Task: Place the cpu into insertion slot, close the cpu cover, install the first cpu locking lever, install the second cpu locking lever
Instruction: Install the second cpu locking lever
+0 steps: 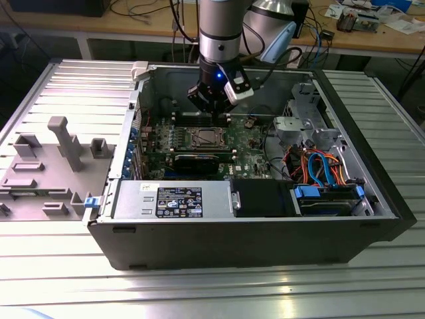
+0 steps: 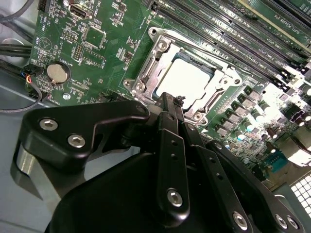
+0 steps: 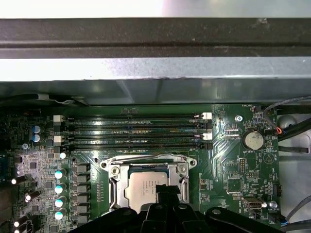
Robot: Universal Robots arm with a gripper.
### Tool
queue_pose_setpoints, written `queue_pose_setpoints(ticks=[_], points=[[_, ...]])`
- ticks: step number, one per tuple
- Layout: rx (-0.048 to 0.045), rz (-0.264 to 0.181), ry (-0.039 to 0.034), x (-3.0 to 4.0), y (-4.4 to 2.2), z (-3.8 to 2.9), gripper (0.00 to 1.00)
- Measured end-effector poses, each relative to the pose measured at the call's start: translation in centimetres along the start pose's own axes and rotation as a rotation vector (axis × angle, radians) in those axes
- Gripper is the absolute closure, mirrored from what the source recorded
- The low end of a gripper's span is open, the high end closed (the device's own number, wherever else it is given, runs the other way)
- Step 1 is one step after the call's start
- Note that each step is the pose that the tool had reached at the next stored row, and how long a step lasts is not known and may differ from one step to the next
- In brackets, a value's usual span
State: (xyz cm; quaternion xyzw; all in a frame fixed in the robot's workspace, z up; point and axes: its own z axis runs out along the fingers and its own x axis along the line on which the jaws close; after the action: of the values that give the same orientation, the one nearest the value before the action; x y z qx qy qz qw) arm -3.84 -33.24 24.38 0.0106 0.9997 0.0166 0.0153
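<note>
End effector (image 2: pixel 171 99) fingers together, empty — above cpu (image 2: pixel 184 80), cpu cover (image 2: pixel 146 73) lowered

A: What is in the middle?

B: A shiny square, the cpu (image 3: pixel 146 187). It sits in the insertion slot (image 3: pixel 116 171). The cpu cover (image 3: pixel 182 170) lies flat around it like a frame.

A: And the black thing?

B: That is the gripper (image 3: pixel 167 191). Its tip is right over the cpu's edge.

A: What else?

B: Long black memory slots (image 3: pixel 131 131) on a green board (image 3: pixel 228 165), and a round coin battery (image 3: pixel 252 141).
</note>
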Motion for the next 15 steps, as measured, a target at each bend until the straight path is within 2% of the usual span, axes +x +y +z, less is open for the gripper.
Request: queue_pose_setpoints(ticks=[11,15], points=[[0.0,0.0,0.0,0.0,-0.1,-0.01,0.89],[0.0001,0.0,0.0,-0.02,-0.09,-0.44,0.89]])
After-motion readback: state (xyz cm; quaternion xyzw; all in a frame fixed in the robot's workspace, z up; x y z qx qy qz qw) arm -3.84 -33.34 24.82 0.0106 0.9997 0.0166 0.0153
